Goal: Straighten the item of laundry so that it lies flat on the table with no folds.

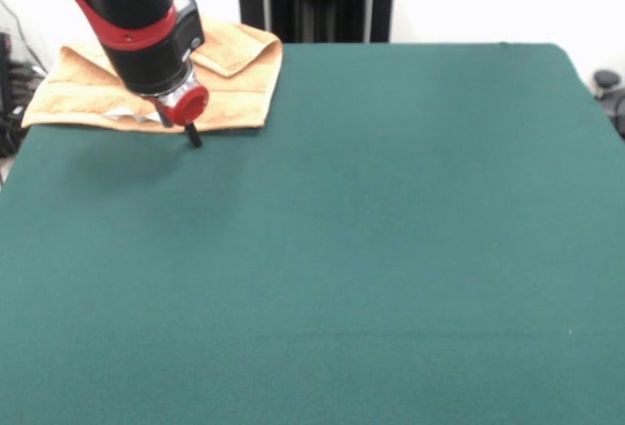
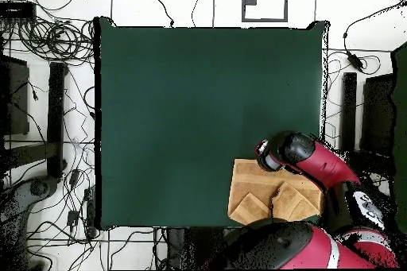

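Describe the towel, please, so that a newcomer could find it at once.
Start from the green table and go to its far left corner in the front view, under the red and black arm. The towel lies there, partly folded over itself. It is the only orange-tan cloth on the table.
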### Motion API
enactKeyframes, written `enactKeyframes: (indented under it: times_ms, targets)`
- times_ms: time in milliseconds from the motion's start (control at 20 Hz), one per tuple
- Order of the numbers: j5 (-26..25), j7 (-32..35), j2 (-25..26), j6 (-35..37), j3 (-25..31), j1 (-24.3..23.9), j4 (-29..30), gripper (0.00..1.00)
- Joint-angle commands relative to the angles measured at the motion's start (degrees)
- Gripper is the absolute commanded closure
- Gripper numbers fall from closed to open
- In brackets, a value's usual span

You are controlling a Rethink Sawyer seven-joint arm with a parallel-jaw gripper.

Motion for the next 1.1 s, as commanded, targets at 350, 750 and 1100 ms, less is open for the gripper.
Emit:
enactKeyframes:
  times_ms: [350, 750, 1100]
  targets:
    - [-4.7, 4.1, 15.2, -22.3, 5.7, -2.0, -3.9, 1.0]
    - [-4.5, 4.7, 15.2, -21.4, 5.0, -1.3, -4.2, 1.0]
    - [-4.6, 4.6, 15.2, -21.3, 4.9, -1.3, -4.3, 1.0]
